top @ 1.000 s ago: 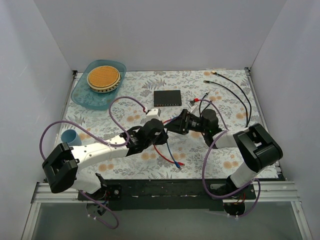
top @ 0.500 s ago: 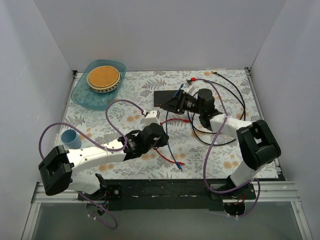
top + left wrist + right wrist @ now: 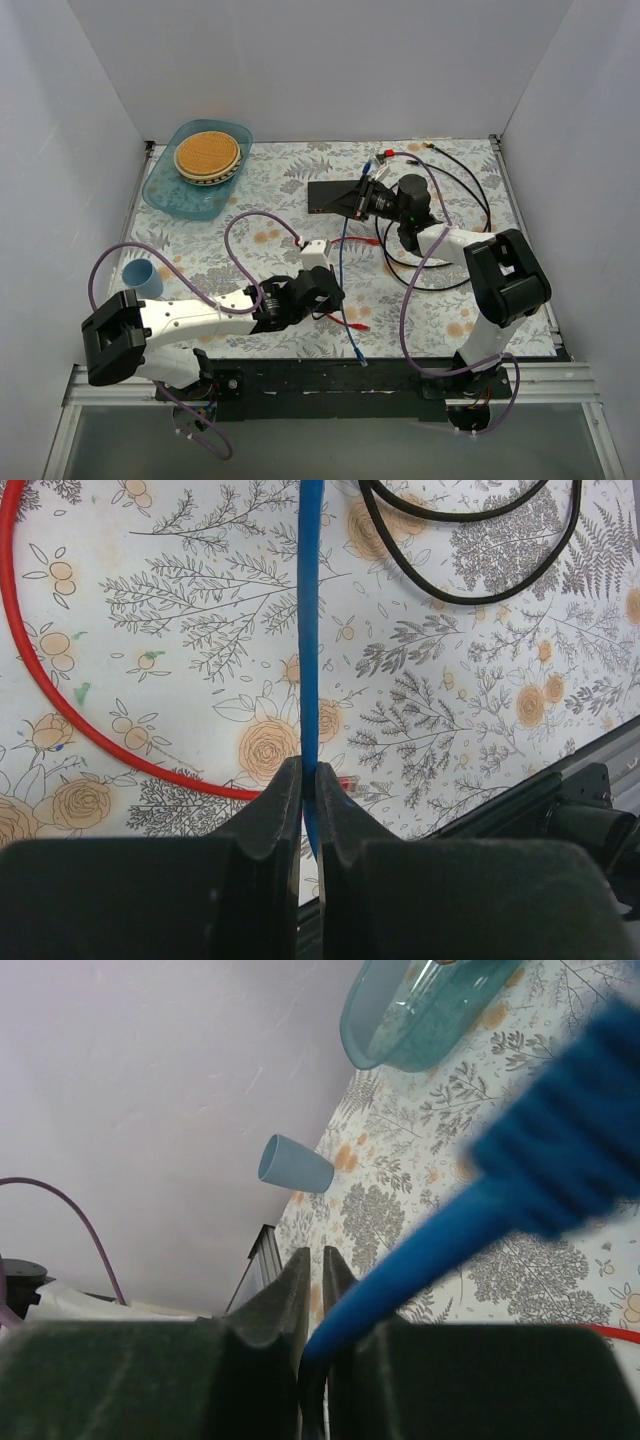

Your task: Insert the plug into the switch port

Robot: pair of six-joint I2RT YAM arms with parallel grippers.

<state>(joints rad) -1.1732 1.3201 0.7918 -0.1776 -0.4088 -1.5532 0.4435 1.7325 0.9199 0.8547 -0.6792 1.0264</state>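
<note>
The switch point(image 3: 328, 196) is a flat black box lying at the back middle of the flowered table. My right gripper point(image 3: 360, 198) hovers at its right end, shut on the blue cable point(image 3: 420, 1250) just behind the ribbed blue boot point(image 3: 570, 1150). The plug tip runs off the right wrist view's edge and is hidden in the top view. The blue cable point(image 3: 342, 255) hangs from there down to my left gripper point(image 3: 337, 290), which is shut on it lower along its length. In the left wrist view the blue cable point(image 3: 309, 630) runs straight up out of the pinched fingers point(image 3: 278, 800).
A teal tray point(image 3: 165, 190) holding a woven disc stands back left, and a light blue cup point(image 3: 142, 277) stands at the left. A red cable point(image 3: 60, 710) and black cables point(image 3: 465, 195) loop over the table. The table's black front rail point(image 3: 330, 378) is close to the left gripper.
My right gripper has travelled from mid-table back to the switch's right end and closed on the blue cable. The left gripper, still holding the cable, has shifted right and nearer.
</note>
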